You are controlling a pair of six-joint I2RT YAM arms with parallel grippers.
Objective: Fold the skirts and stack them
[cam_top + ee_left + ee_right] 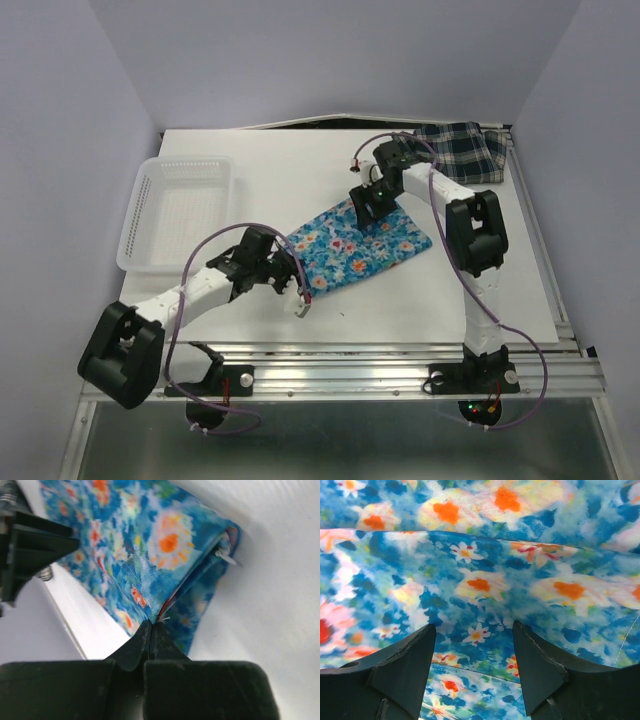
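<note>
Floral skirt (pixel 355 250) lies flat on the desk (pixel 300 165), just right of the basket (pixel 138 225). Its long axis runs diagonally from the near end beside the basket to the far end away from it. Left fingers (pixel 134 652) are together, clamped on the folded edge at the near end. Right fingers (pixel 405 662) are apart over the far end, cloth below them and nothing pinched. Plaid skirt (pixel 462 150) sits bunched, well apart from the basket at the far right corner, untouched. The fold likely goes near end to far end; the right arm over the landing spot may be in the way.
</note>
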